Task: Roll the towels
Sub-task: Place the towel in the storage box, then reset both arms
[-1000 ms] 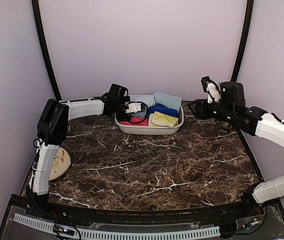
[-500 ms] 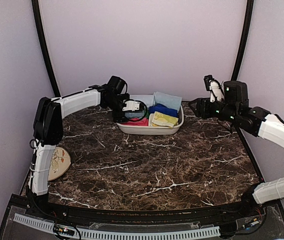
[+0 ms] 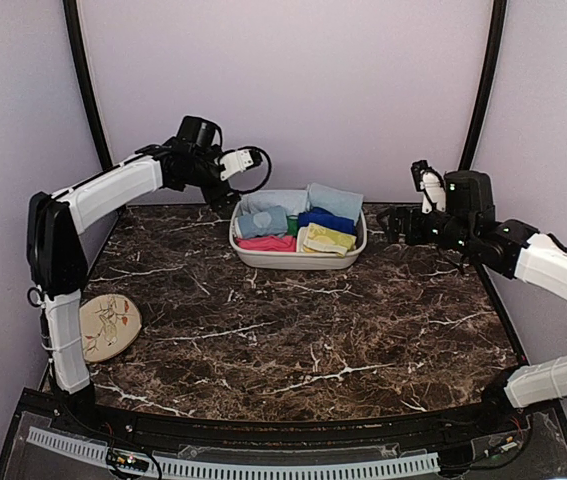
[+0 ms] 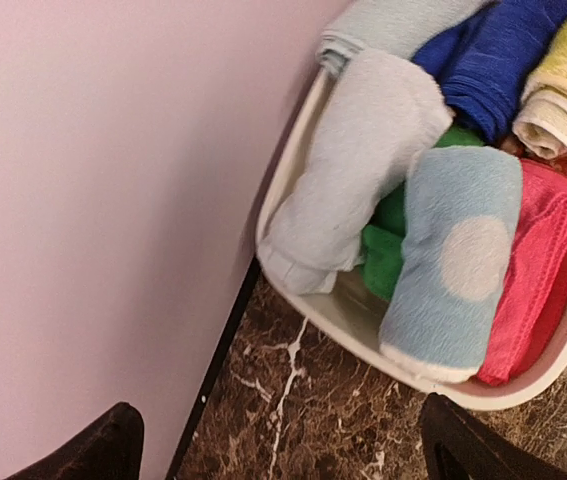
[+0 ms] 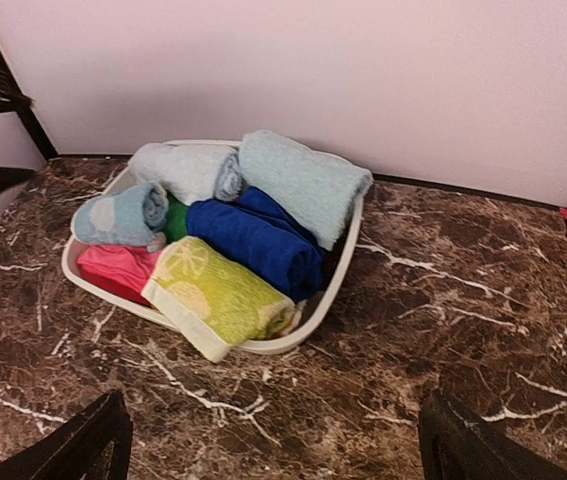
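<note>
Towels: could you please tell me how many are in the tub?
7, all in the tub: two pale blue at back, spotted left, green beside it, dark blue central, pink and yellow nearest. More may be hidden.

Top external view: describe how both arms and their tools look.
Both arms have smooth white shells on the long links and black housings at the joints. The left arm ends in a black wrist with a white block and a looping black cable beside the left tool. The right arm matches, with a white piece above its black right tool. Wrist views show dark fingertips.
</note>
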You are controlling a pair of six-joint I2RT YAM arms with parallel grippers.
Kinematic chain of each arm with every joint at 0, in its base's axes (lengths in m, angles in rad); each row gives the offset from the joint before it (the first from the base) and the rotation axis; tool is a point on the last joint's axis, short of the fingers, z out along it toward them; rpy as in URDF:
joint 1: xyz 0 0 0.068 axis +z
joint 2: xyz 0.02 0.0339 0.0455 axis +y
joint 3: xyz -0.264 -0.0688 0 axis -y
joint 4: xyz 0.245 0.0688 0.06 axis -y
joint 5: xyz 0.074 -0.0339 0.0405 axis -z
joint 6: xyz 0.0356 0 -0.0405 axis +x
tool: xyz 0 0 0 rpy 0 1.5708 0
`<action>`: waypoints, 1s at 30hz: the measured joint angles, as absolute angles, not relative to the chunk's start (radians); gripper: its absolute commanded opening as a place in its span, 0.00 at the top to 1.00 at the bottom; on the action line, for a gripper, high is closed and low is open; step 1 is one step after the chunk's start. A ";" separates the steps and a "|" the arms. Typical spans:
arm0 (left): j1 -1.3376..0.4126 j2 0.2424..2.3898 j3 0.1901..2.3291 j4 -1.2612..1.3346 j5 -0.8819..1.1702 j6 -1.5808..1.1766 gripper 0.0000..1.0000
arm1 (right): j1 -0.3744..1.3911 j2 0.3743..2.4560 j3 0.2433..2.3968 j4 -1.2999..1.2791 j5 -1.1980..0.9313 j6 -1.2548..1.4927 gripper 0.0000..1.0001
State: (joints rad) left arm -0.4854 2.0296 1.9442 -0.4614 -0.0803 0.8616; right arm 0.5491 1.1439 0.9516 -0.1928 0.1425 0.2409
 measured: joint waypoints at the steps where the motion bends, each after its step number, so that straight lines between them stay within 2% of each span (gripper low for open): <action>1: -0.459 1.978 1.894 -0.447 -0.075 0.814 0.01 | 0.545 1.136 0.931 -0.192 0.162 0.242 0.00; 4: -0.345 1.790 1.688 -0.395 -0.038 0.681 0.01 | 0.521 1.095 0.855 -0.190 0.237 0.252 0.00; 9: -0.135 1.464 1.197 -0.214 0.039 0.490 0.01 | 0.474 0.965 0.687 -0.131 0.424 0.285 0.00; 12: -0.058 1.360 0.894 -0.061 0.097 0.398 0.01 | 0.458 0.870 0.557 -0.052 0.529 0.276 0.00; 17: 0.017 1.308 0.448 0.296 0.166 0.272 0.01 | 0.447 0.804 0.339 0.159 0.721 0.169 0.00; 21: 0.016 1.343 0.289 0.620 0.190 0.202 0.01 | 0.432 0.803 0.185 0.373 0.807 0.081 0.00; 26: 0.018 1.452 0.338 0.826 0.195 0.165 0.01 | 0.320 0.876 0.102 0.619 0.785 0.030 0.00; 30: 0.022 1.508 0.347 0.958 0.196 0.146 0.01 | 0.216 1.048 0.100 0.838 0.707 0.035 0.00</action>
